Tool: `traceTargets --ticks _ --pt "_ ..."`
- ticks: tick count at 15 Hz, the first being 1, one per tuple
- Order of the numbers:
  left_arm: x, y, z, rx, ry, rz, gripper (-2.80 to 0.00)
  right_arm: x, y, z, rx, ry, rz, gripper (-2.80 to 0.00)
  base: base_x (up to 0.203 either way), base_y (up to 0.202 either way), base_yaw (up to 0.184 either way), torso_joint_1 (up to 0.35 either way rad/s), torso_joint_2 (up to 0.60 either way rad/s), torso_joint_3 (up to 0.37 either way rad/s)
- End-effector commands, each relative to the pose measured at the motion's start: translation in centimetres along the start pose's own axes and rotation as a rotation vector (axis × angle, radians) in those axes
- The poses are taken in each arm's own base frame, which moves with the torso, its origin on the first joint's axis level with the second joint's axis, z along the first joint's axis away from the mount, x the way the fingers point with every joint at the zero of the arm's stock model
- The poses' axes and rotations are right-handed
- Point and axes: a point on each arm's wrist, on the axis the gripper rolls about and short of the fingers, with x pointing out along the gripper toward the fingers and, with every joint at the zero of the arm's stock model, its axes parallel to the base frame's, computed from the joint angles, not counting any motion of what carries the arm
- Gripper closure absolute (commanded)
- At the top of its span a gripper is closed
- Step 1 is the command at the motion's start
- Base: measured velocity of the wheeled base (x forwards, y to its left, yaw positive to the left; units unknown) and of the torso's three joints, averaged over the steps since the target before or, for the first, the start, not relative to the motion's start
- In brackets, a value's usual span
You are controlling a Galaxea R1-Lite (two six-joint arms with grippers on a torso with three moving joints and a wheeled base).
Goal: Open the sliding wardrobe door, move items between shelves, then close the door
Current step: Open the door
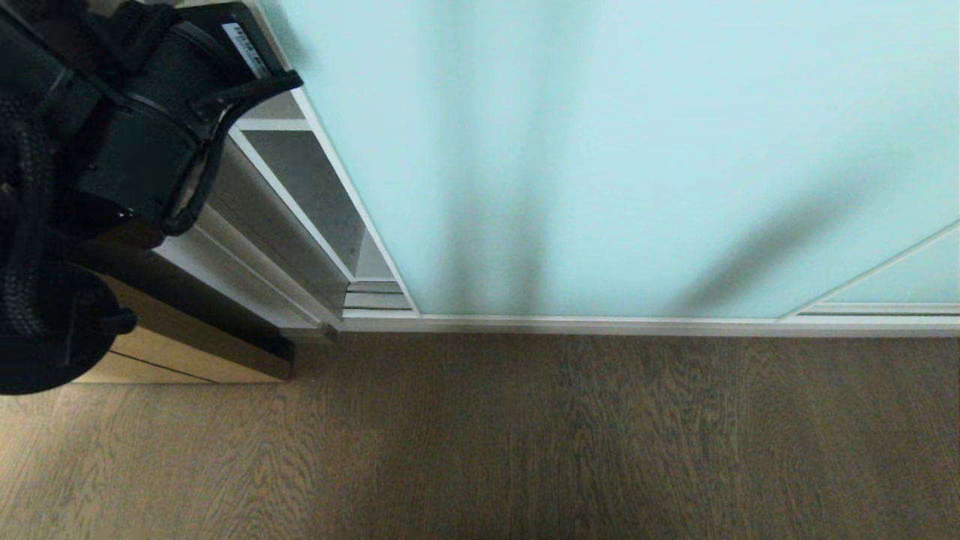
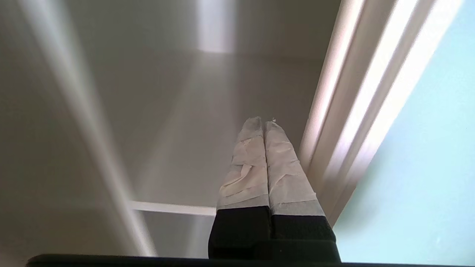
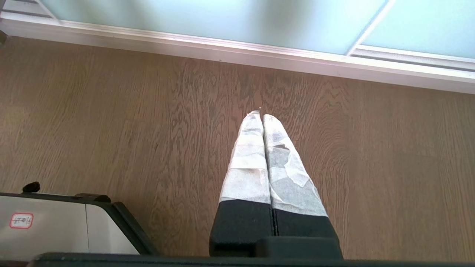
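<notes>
The sliding wardrobe door (image 1: 600,150) is a frosted pale aqua panel that fills most of the head view. A narrow gap shows at its left edge. In that gap I see white shelves (image 1: 274,124) with nothing on them. My left arm (image 1: 112,150) reaches in at the upper left. In the left wrist view my left gripper (image 2: 264,122) is shut and empty, its taped fingertips inside the gap just beside the door's white frame (image 2: 356,122), near a shelf edge (image 2: 170,208). My right gripper (image 3: 261,115) hangs shut and empty over the floor. The items are hidden.
A tan wood cabinet (image 1: 165,360) stands left of the wardrobe. Brown wood floor (image 1: 525,450) runs up to the door's bottom track (image 1: 600,325). A second aqua panel (image 1: 915,277) overlaps at the right. Part of my base (image 3: 55,226) shows in the right wrist view.
</notes>
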Motion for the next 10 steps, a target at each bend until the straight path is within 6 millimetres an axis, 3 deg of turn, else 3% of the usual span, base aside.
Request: traceTargets --ticks 1,7,10 --pt "0.3 -2.3 -2.0 -0.025 0.037 -0.052 0.00 0.0 0.0 0.0 0.000 -0.001 0.000 0.00 0.000 0.000 0.000 0.000 0.00 0.000" --pt "-0.7 -8.4 -7.0 -0.089 0.021 -0.150 0.00 0.0 0.0 0.0 -0.001 -0.001 0.000 0.00 0.000 0.000 0.000 0.000 0.00 0.000" --pt "-0.1 -7.6 -5.4 -0.108 -0.046 -0.119 0.00 0.0 0.0 0.0 -0.001 -0.001 0.000 0.00 0.000 0.000 0.000 0.000 0.00 0.000"
